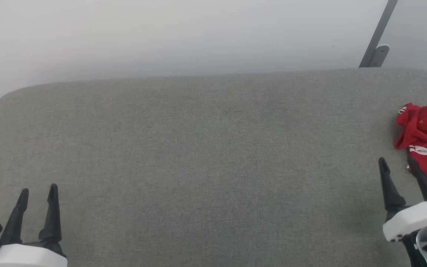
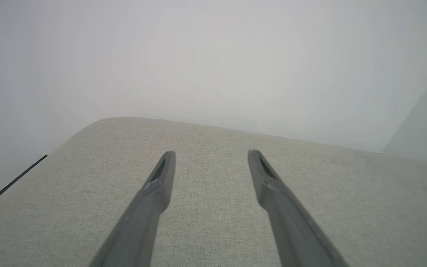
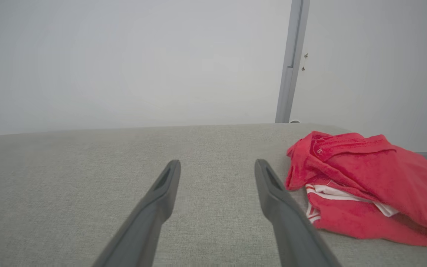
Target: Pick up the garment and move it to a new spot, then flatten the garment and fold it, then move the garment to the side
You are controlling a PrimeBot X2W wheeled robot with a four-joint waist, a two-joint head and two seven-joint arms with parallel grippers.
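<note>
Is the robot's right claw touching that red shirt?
No. In the head view one finger of the right gripper overlaps the garment; the right wrist view shows that finger beside its edge, with no contact.

The garment (image 1: 426, 137) is bright red, with a white strip and thin red-and-white stripes showing among its folds. The cushioned surface (image 1: 198, 148) is a plain, muted grey-green weave. The wall (image 1: 161, 33) is blank off-white, and the post (image 1: 378, 33) is mid grey. The left gripper (image 1: 39, 188) and right gripper (image 1: 397, 160) both have black fingers and white housings.
</note>
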